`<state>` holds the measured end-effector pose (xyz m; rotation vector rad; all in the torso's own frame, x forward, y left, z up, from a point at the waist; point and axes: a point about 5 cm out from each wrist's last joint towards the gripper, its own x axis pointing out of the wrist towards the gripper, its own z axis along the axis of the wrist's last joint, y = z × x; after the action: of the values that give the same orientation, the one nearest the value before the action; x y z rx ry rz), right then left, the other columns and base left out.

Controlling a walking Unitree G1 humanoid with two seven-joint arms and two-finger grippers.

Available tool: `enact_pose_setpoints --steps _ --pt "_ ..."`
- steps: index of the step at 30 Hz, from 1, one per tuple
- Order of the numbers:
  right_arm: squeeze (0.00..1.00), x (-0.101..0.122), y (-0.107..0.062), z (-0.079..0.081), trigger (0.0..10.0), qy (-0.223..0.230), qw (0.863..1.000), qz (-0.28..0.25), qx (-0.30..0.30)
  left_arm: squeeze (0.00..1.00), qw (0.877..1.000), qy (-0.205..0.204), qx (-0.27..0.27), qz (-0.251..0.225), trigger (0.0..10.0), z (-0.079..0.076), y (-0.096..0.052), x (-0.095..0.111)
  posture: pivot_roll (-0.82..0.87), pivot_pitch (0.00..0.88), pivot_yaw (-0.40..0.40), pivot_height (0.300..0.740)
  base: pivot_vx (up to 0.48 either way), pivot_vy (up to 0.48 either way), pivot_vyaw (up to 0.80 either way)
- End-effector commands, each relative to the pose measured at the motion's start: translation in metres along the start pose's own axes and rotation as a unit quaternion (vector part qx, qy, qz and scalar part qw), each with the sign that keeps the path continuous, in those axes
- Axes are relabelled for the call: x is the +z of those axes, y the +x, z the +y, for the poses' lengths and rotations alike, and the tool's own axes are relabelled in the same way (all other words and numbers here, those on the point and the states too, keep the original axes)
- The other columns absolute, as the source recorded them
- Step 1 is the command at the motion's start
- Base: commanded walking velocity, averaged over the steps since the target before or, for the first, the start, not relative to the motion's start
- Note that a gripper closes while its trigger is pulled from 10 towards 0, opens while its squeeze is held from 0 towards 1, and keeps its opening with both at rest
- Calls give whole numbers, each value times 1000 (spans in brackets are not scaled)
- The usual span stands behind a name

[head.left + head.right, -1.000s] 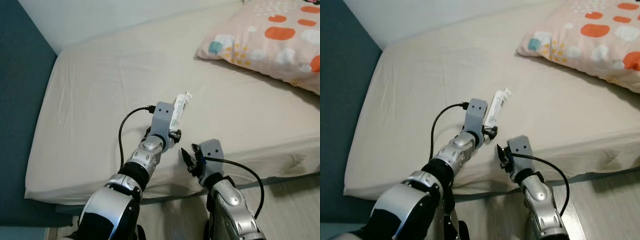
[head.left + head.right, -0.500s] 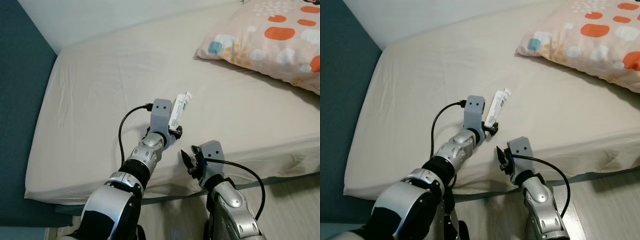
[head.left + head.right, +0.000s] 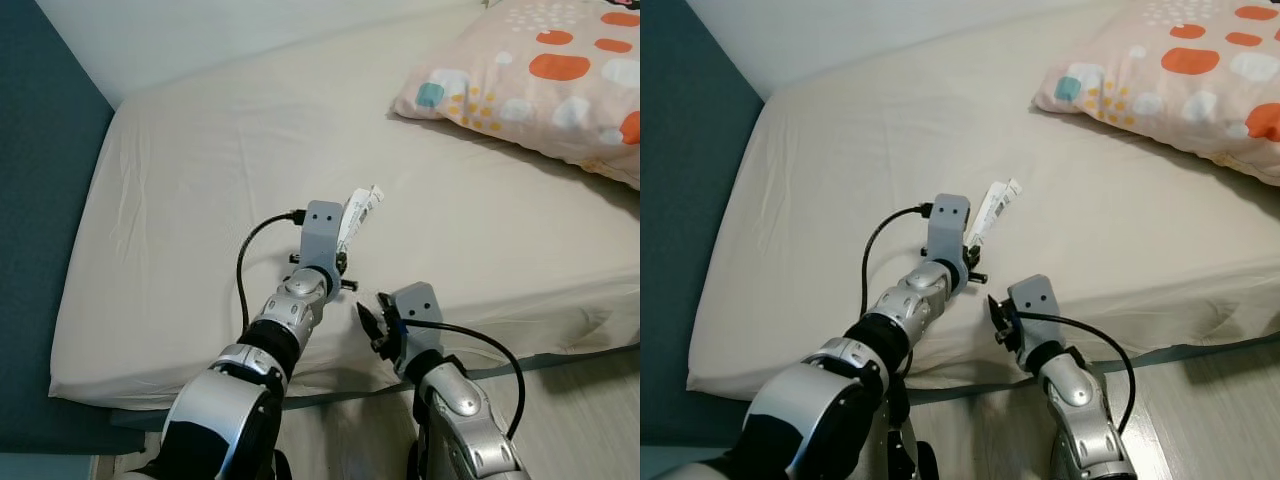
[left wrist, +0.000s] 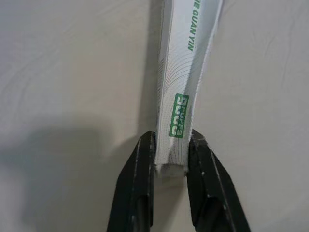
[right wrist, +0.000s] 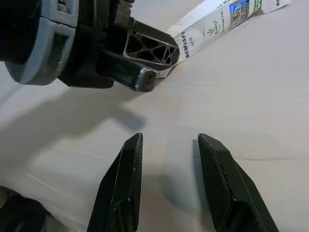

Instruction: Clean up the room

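My left gripper is clamping the long white green-printed carton on the beige bed; my right gripper is hovering beside the carton, fingers apart.

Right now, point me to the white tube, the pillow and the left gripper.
white tube (image 4: 186, 72), left wrist view, on its printed flat face.
pillow (image 3: 540, 75), left eye view, on its spotted top.
left gripper (image 4: 170, 162), left wrist view, midway between the fingers clamping the tube's end.
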<state>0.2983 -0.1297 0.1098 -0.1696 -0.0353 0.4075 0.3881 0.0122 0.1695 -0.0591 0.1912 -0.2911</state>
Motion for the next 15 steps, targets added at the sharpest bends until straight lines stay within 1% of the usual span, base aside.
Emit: enact_pose_setpoints --steps 1,5,6,9,10,11,12,14,15 --pt "0 -8 -3 6 10000 4 1000 16 12 0 1000 9 9 28 0 7 -2 -18 31 390 192 559 0 0 0" --pt "0 -7 -2 5 10000 2 1000 15 13 0 1000 7 2 22 0 8 -2 -17 29 379 189 559 0 0 0" --pt "0 -7 0 5 10000 2 1000 13 13 0 1000 -2 -8 13 0 9 -2 -13 39 356 183 559 0 0 0" --pt "0 -7 2 5 10000 2 1000 12 13 0 1000 -8 -15 6 0 10 -2 -11 40 352 181 559 0 0 0" --pt "0 -7 4 6 10000 2 1000 10 13 0 999 -10 -30 -12 0 14 -2 -7 39 320 175 559 0 0 0" --pt "0 -5 8 8 10000 1 1000 7 14 0 998 -11 -42 -34 0 24 -5 -5 26 289 162 559 0 0 0" --pt "0 -5 8 8 10000 1 1000 7 14 0 998 -11 -42 -34 0 24 -5 -5 26 289 162 559 0 0 0" --pt "0 -1 13 12 10000 2 1000 0 14 0 996 -4 -55 -64 0 45 -12 -8 12 256 145 559 0 0 0" --pt "0 -1 13 12 10000 2 1000 0 14 0 996 -4 -55 -64 0 45 -12 -8 12 256 145 559 0 0 0"
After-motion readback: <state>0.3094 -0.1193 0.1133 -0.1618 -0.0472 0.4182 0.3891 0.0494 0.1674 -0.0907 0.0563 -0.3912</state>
